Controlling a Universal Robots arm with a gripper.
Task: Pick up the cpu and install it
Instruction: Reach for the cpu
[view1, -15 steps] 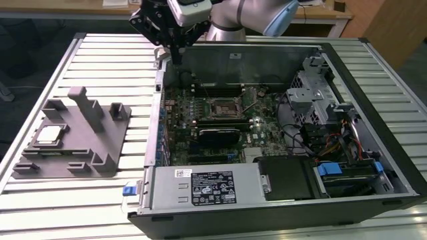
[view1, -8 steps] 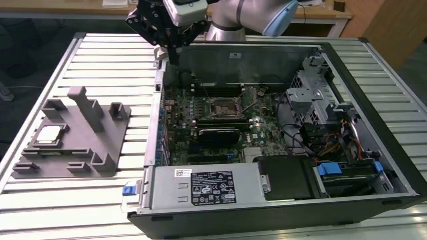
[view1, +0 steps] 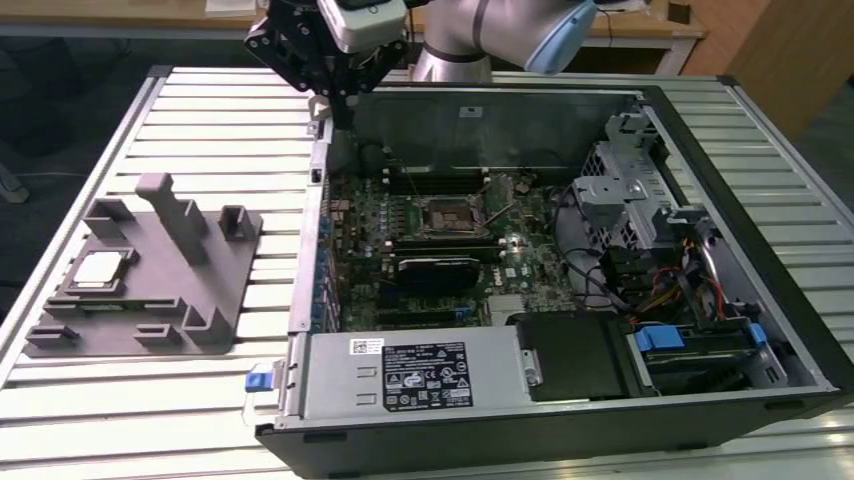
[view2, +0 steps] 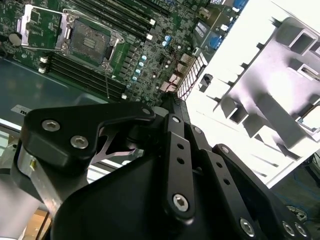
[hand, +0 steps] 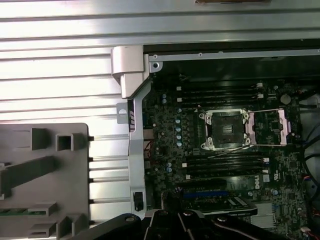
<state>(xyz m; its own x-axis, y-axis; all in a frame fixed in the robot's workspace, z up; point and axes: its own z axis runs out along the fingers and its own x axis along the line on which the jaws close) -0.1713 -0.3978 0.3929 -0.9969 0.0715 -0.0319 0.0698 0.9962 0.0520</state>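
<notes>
Hovering at the exterior view's upper middle, over the computer case's (view1: 747, 150) rim, my pincer (view1: 336, 92) looks narrow and empty. The cpu (view1: 100, 271) lies mid-left on the grey fixture (view1: 200, 290). Pickup not yet begun; I judge it needs a wider opening.

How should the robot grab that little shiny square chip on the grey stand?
Probably by two opposite edges of the cpu, coming straight down from above. It lies flat, face up, on the grey block, so only its thin rim offers a hold, and the upright posts beside it would hinder a sideways approach.
</notes>
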